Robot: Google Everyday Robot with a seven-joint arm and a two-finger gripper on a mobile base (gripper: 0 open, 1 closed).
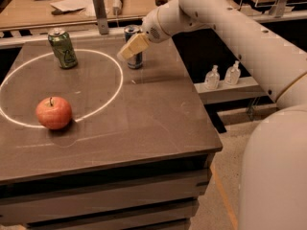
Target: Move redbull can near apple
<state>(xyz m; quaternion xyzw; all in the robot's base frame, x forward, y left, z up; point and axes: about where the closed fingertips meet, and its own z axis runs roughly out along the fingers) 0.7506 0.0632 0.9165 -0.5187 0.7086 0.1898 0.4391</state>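
The redbull can (135,61) stands upright at the back of the dark table (144,119), just outside the white taped circle; its silver top and blue lower body show. My gripper (130,48) reaches in from the upper right on the white arm and sits right in front of the can's upper half, covering part of it. I cannot tell whether it touches the can. The red-orange apple (53,112) with a dark stem lies at the front left, on the circle's line, well apart from the can.
A wider green can (62,48) stands at the back left inside the circle. Two small clear bottles (222,74) sit on a low shelf to the right of the table. A cluttered workbench with a metal post (100,11) runs behind.
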